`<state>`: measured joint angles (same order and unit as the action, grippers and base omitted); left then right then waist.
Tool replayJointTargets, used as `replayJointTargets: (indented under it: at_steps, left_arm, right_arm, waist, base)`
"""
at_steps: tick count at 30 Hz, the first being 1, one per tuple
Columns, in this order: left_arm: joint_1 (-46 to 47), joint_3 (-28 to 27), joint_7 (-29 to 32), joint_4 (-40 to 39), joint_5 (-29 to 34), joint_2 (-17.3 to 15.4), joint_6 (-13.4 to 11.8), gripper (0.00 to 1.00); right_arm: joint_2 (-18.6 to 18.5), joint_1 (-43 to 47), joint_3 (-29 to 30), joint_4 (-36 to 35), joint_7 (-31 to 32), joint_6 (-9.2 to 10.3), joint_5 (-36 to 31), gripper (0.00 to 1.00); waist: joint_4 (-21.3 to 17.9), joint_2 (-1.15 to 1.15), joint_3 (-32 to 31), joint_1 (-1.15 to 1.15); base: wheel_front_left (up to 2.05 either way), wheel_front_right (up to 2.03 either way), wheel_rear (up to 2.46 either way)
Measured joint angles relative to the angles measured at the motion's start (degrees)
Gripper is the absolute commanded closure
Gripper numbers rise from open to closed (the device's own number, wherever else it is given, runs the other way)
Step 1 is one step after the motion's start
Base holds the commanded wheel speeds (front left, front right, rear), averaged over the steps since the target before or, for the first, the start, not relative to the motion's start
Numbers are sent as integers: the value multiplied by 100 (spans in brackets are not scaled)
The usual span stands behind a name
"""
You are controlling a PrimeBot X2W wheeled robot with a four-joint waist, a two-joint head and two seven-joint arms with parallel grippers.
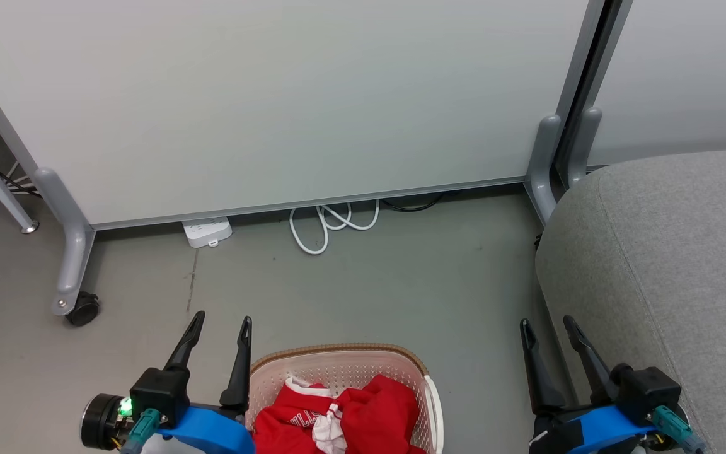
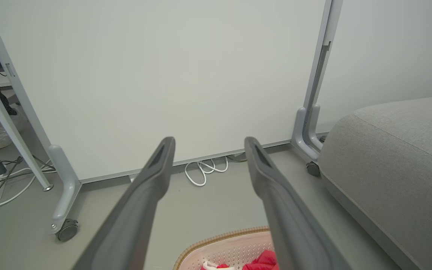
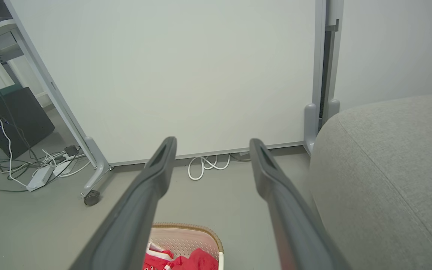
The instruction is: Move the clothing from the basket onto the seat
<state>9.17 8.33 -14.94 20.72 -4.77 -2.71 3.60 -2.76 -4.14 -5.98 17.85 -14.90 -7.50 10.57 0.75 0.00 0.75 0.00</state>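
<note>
The pink basket [image 1: 344, 364] with its brown rim stands on the floor at the bottom centre of the head view, holding crumpled red clothing [image 1: 344, 413] with white trim and lettering. The grey seat [image 1: 672, 265] rises at the right. My left gripper [image 1: 222, 320] is open at the basket's left edge, above it and holding nothing. My right gripper [image 1: 547, 324] is open between the basket and the seat's front edge, also holding nothing. The left wrist view shows the basket [image 2: 227, 245], clothing [image 2: 264, 260] and seat [image 2: 399, 157] beyond the spread fingers; so does the right wrist view, with basket [image 3: 186, 236], clothing [image 3: 189, 259] and seat [image 3: 388, 165].
A pale partition panel [image 1: 275, 101] on grey caster legs [image 1: 76, 252] closes off the far side. A white power strip [image 1: 207, 231] and a looped white cable [image 1: 331, 224] lie under it. Bare grey floor [image 1: 401, 284] lies between basket and panel. More cables [image 3: 43, 168] lie far left.
</note>
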Motion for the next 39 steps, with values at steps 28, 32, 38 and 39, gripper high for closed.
replayJointTargets:
  at_steps: [28, 32, 38, 39]
  left_arm:
    - [754, 277, -12, 476, 194, -70, 213, 0]
    - [1195, 464, -12, 814, 290, -203, 297, 0]
    - [1896, 814, -12, 1269, 382, -427, 361, 0]
    - [1986, 888, -12, 1349, 387, -474, 363, 0]
  right_arm:
    - [-2, -289, -56, 74, -9, 0, -1, 0]
    - [-2, -497, -111, 26, -9, 0, -15, 0]
    - [-4, -871, -103, -123, -25, 0, -49, 0]
    - [-4, -932, -104, -147, -25, 0, -49, 0]
  waist:
    - [-71, 0, 453, 0]
    - [-169, 0, 740, 0]
    - [-377, 0, 1307, 1]
    - [-415, 0, 1406, 1]
  base:
    - [0, 0, 0]
    - [0, 0, 0]
    - [0, 0, 0]
    - [0, 0, 0]
